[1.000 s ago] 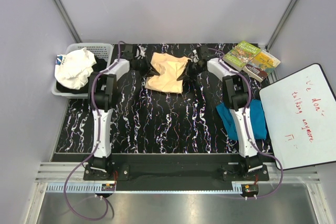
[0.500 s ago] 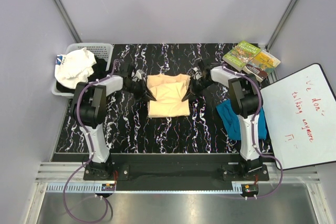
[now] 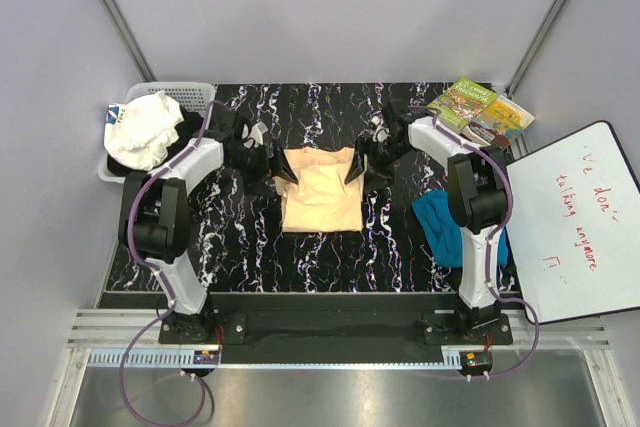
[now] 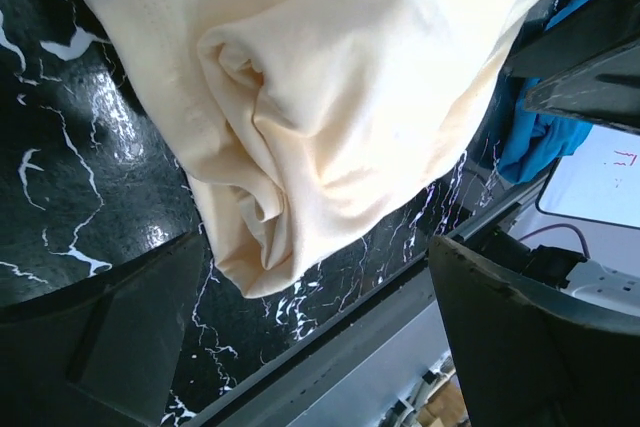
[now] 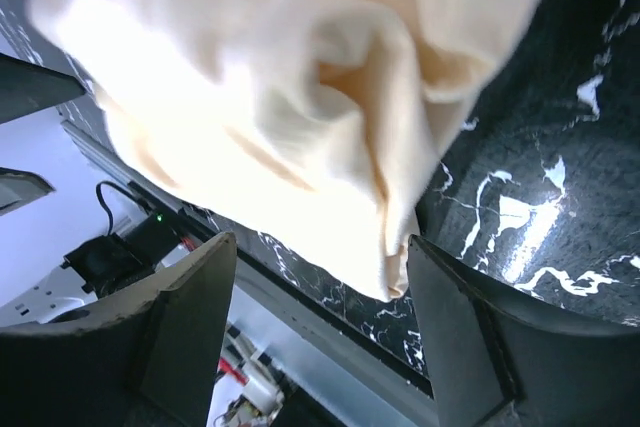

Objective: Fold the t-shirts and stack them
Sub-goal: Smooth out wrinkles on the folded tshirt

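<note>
The pale peach t-shirt [image 3: 320, 192] lies folded into a rough rectangle at the table's middle. My left gripper [image 3: 277, 175] stands open at its far-left corner, and my right gripper [image 3: 357, 169] stands open at its far-right corner. In the left wrist view the bunched peach t-shirt [image 4: 330, 117] lies just ahead of the open left gripper [image 4: 320, 347], with nothing between the fingers. The right wrist view shows the peach t-shirt's [image 5: 280, 117] edge hanging loose at the mouth of the open right gripper [image 5: 330, 332]. The teal t-shirt [image 3: 438, 229] lies crumpled at the right, partly hidden by the right arm.
A white basket [image 3: 190, 93] at the far left holds a crumpled white cloth [image 3: 145, 129]. Two books [image 3: 478, 112] lie at the far right corner. A whiteboard [image 3: 570, 217] rests along the right edge, next to the teal t-shirt.
Both grippers pulled the whole peach t-shirt toward the near side, then opened and let it go. The shirt now lies flatter and squarer.
</note>
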Motion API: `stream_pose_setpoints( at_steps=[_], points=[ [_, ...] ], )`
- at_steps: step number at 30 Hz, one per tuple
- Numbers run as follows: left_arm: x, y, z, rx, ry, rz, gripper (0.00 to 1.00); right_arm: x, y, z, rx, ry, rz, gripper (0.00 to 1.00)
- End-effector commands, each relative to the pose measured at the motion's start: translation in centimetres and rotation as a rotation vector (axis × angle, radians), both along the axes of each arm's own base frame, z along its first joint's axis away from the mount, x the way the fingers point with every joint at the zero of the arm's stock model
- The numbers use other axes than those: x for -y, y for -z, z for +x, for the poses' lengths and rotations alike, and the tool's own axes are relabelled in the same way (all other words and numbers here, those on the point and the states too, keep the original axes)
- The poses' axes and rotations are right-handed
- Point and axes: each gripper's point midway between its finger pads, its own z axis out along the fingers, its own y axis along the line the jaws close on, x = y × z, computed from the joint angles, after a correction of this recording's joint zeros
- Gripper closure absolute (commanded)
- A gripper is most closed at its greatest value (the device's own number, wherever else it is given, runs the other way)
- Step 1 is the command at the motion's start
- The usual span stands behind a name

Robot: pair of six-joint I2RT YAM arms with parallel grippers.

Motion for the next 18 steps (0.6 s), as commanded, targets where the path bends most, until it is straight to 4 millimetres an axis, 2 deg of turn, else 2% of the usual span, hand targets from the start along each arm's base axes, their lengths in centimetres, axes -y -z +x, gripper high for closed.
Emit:
stream_pose_setpoints(
  at_steps=[1,2,4,5,6,7,8,10,11,18],
  points=[
    [-0.6,-2.1,2.4,0.117,0.008,0.045,0.01,-0.1,-3.1,3.1,0.127,0.01,-0.008,0.24],
    [-0.7,-2.0,2.7,0.125,0.009,0.054,0.01,-0.1,-2.6,3.5,0.126,0.011,-0.016,0.24],
    [-0.7,-1.7,3.6,0.134,0.014,0.066,0.08,-0.2,-2.8,4.8,0.156,0.016,-0.026,0.24],
    [-0.7,-1.5,3.9,0.14,0.02,0.071,0.12,-0.1,-2.0,5.2,0.145,0.019,-0.037,0.24],
    [-0.7,-1.4,4.3,0.146,0.023,0.075,0.16,-0.2,-2.4,5.9,0.163,0.022,-0.037,0.24],
    [-0.6,-1.2,4.8,0.145,0.025,0.074,0.24,-0.1,-2.1,6.3,0.168,0.027,-0.047,0.24],
    [-0.6,-1.1,5.2,0.15,0.027,0.078,0.28,0.0,-1.5,6.5,0.161,0.03,-0.056,0.24],
    [-0.4,-0.6,5.9,0.144,0.03,0.075,0.33,0.1,-1.5,7.4,0.184,0.032,-0.067,0.24],
    [-0.4,-0.5,6.2,0.145,0.032,0.074,0.34,0.1,-1.0,7.6,0.179,0.03,-0.073,0.24],
    [0.2,-0.1,8.0,0.149,0.03,0.057,0.33,0.2,-0.8,8.2,0.189,0.032,-0.084,0.24]
  ],
)
